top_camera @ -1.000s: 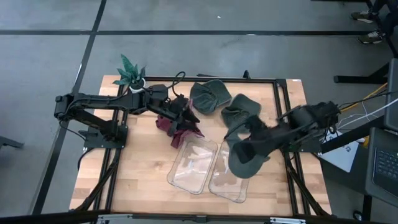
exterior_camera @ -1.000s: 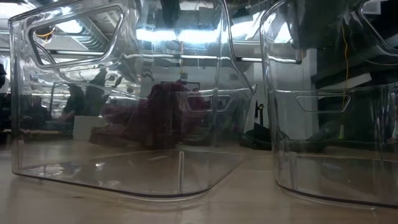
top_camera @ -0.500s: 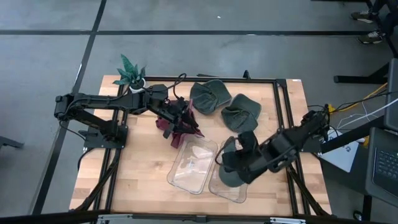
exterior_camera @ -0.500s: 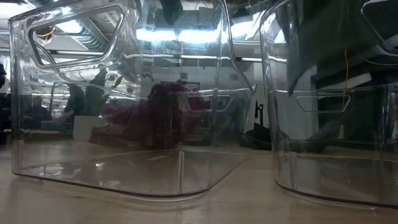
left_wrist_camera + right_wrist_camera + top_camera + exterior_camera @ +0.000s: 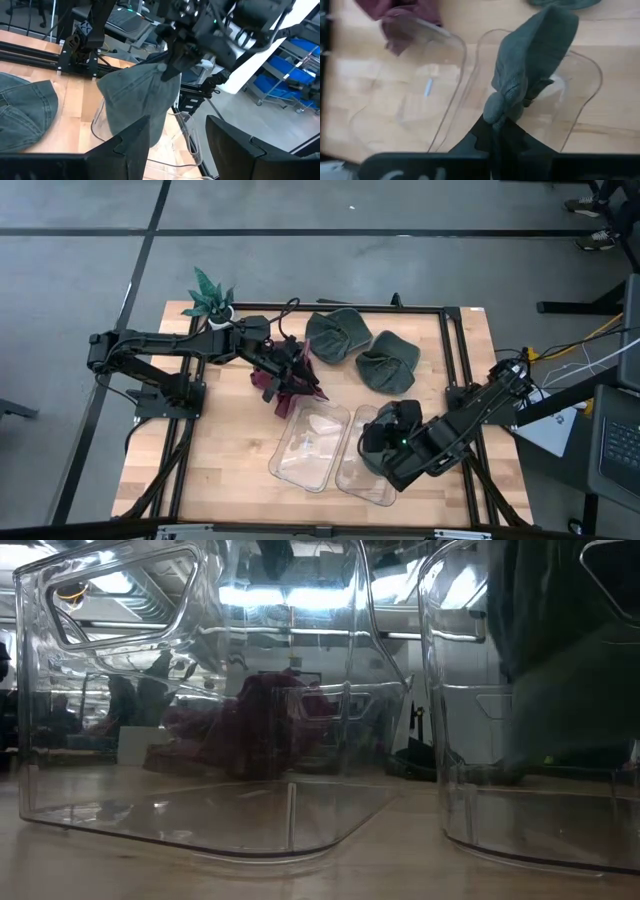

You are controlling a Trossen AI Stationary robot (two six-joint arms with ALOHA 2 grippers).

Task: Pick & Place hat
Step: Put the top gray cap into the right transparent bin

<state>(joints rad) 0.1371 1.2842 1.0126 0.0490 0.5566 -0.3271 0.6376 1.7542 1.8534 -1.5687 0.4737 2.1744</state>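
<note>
Hat (image 5: pixel 530 75) lower, beneath right pincer (image 5: pixel 501 122)

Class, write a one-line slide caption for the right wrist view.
Right gripper shut on a green hat hanging over the clear bin.

No legible text, label, brand, number or sign was found in any of the views.
</note>
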